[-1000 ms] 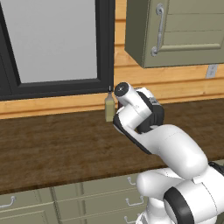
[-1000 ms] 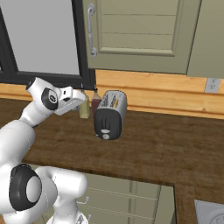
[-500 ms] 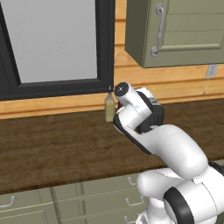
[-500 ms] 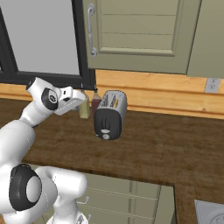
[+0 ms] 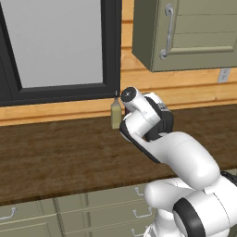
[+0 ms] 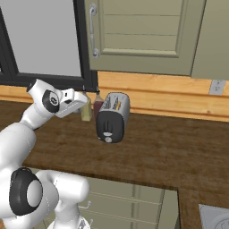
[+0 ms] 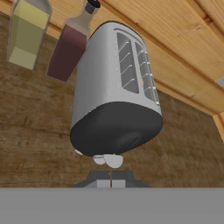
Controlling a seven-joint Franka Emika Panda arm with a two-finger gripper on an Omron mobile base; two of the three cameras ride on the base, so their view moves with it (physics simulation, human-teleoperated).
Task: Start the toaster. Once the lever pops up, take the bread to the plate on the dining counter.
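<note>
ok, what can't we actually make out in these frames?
- Toaster in the left base view: partly hidden behind the arm.
- Bread: the slots in the hand view look pale grey; too foreshortened to tell whether a slice sits inside.
- Lever position: hand view shows knobs low on the dark end, too small to read.
- Gripper: tips together, cut by the hand view's bottom edge.
- Red bottle: half hidden behind the toaster, right base view.

toaster (image 7: pixel 114 94) slot contents unreadable, yellow bottle (image 7: pixel 25 33) beside it cropped at frame top
</note>
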